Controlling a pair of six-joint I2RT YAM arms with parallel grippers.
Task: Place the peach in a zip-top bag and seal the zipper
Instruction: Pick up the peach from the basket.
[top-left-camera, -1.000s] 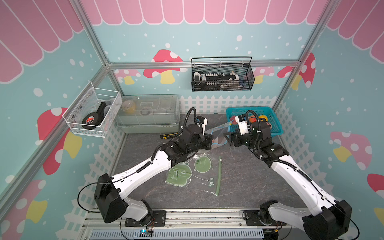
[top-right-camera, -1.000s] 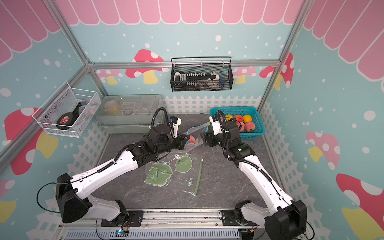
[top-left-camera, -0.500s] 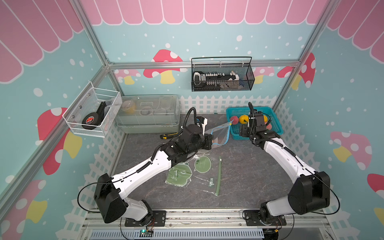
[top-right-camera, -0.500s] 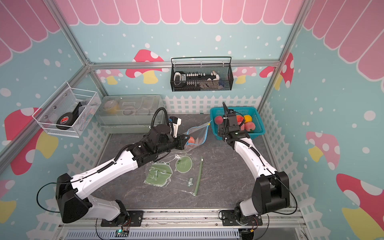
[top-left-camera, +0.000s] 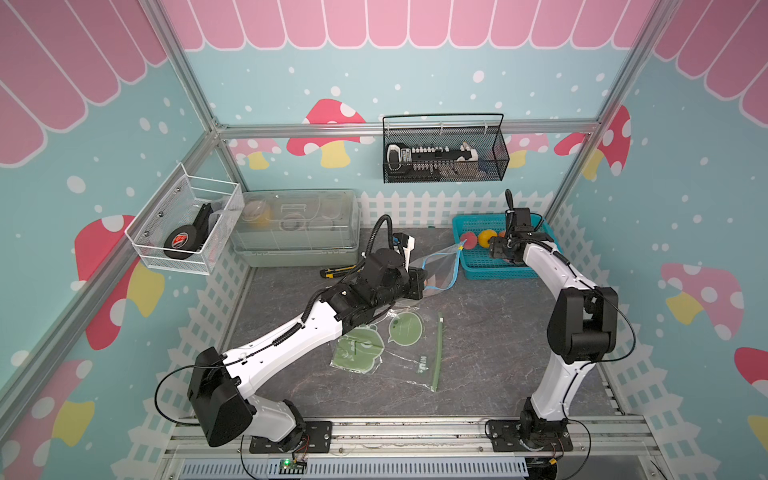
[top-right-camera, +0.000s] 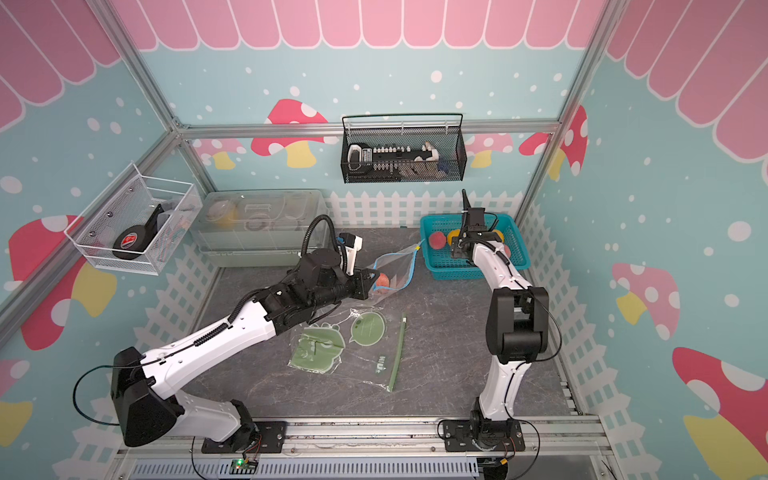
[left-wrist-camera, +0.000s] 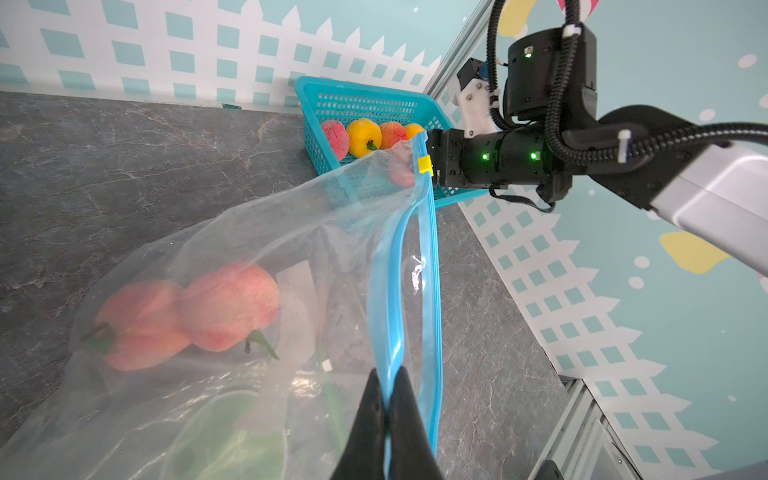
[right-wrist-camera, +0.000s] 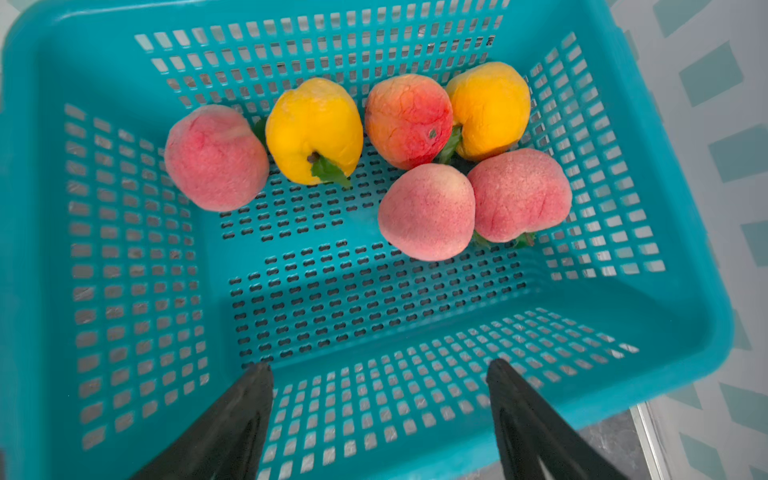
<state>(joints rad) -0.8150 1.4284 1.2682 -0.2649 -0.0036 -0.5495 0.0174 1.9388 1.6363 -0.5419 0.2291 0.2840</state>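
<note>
My left gripper (left-wrist-camera: 387, 372) is shut on the blue zipper edge of a clear zip-top bag (left-wrist-camera: 291, 232), holding it up off the table in both top views (top-left-camera: 440, 270) (top-right-camera: 395, 270). The bag's mouth gapes open and a yellow slider (left-wrist-camera: 424, 165) sits at its far end. Two pink peaches (left-wrist-camera: 230, 305) (left-wrist-camera: 141, 324) lie inside the bag. My right gripper (right-wrist-camera: 378, 365) hangs open and empty over the teal basket (right-wrist-camera: 685, 332), apart from the bag. Several peaches, pink (right-wrist-camera: 427, 212) and yellow (right-wrist-camera: 316, 129), sit at the basket's far side.
A second bag with green prints (top-left-camera: 386, 345) lies flat mid-table. A clear lidded box (top-left-camera: 295, 224) stands at the back left with a utility knife (top-left-camera: 332, 272) in front of it. A black wire basket (top-left-camera: 444, 153) and a white mesh basket (top-left-camera: 187, 224) hang on the walls.
My right gripper has left the bag's mouth and swung back over the teal basket, jaws open. The left gripper has kept its hold on the bag and stayed put.
</note>
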